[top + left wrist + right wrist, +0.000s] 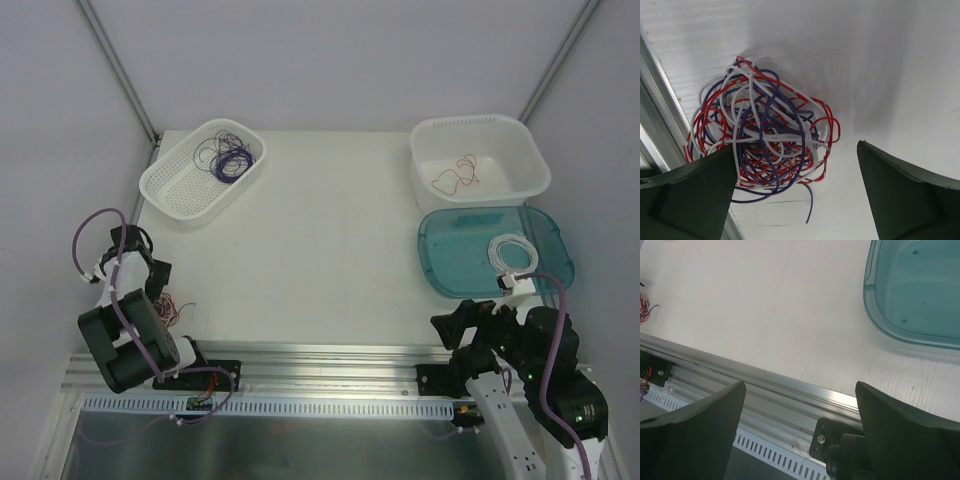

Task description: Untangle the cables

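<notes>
Holds the left gripper (796, 150) wide open and empty right over the cables (762, 135), knotted at the table's (320, 260) near left corner, probably to pick one strand. Parks the right gripper (800, 384), equally spread and empty, above the near edge beside the teal tray (450, 255). Leaves open room mid-table for pulling; rail (660, 110) hard against the knot.

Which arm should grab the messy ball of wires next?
Probably left: the left gripper hangs open right over the tangled cables; the right gripper is far off by the teal tray.
</notes>
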{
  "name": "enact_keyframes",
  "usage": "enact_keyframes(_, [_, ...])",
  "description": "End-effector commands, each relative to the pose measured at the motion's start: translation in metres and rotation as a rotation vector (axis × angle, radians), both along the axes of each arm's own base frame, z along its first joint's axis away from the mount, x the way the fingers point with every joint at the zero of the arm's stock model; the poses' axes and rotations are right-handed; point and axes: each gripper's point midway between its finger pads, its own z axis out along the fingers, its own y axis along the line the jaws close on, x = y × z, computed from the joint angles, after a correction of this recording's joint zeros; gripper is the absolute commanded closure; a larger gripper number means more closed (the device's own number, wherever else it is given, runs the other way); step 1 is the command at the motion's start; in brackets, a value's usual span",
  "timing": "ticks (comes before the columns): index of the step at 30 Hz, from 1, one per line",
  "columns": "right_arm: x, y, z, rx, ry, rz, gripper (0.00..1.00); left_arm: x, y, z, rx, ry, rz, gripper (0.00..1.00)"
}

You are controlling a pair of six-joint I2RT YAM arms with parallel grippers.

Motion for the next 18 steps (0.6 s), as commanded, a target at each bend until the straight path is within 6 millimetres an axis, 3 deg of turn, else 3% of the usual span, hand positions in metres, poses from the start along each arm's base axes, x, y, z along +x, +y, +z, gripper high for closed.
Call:
enact_keyframes(1, [0.01,0.005,0.006,-0.008,-0.021,0.033,0.03,0.003,-0.009,-0.021,-0.085,0.038,-0.071,0.02])
enact_keyframes(5, [0.01,0.006,0.007,-0.009,-0.026,0.046,0.03,0.005,-0.025,-0.038,-0.193,0.069,-0.132,0.22])
enact_keyframes(8, [0.009,0.006,0.006,-0.011,-0.025,0.048,0.03,0.015,-0.038,-0.038,-0.209,0.057,-0.216,0.53])
enact_keyframes(9, [0.009,0.005,0.005,-0.014,-0.022,0.042,0.03,0.019,-0.041,-0.035,-0.203,0.052,-0.244,0.69])
enact_keyframes(13, [0.009,0.002,0.002,-0.025,-0.004,0.033,0.03,0.055,-0.071,-0.012,-0.169,-0.019,-0.449,0.89])
enact_keyframes(18, [0.019,0.008,0.002,-0.04,0.034,0.055,0.03,0.094,-0.141,0.02,-0.159,-0.102,-0.797,0.96])
